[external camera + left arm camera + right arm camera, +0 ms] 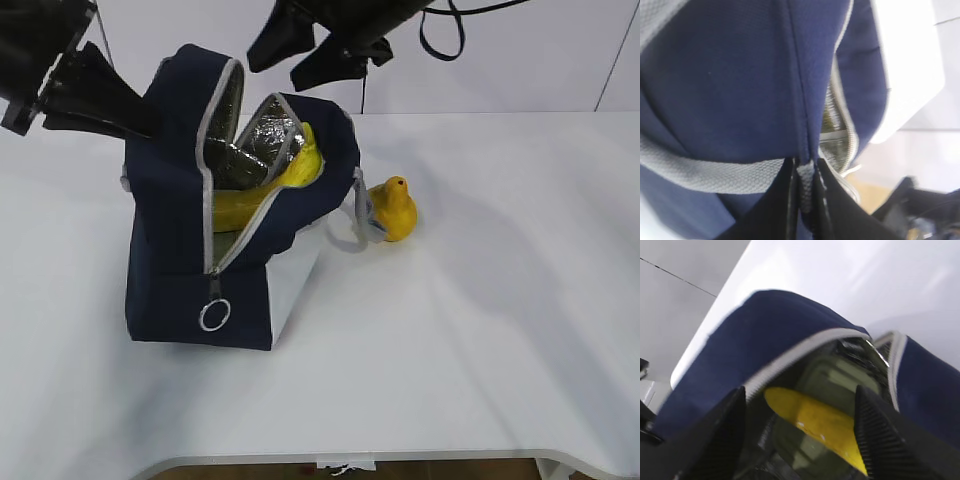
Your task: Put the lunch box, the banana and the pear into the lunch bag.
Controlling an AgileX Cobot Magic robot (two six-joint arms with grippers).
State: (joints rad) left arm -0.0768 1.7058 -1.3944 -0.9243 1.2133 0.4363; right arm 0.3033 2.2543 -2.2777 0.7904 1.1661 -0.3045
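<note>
On the white table [480, 330], the lunch bag [180, 230] stands unzipped with the banana [262, 190] lying inside and the lunch box [840, 385] beneath it. The pear [393, 211] sits just right of the bag, beside a rope handle [358, 215]. The left gripper [805, 172] is clenched on the bag's fabric at its far left edge. The right gripper [800, 425] hangs spread wide above the opening, grasping nothing.
</note>
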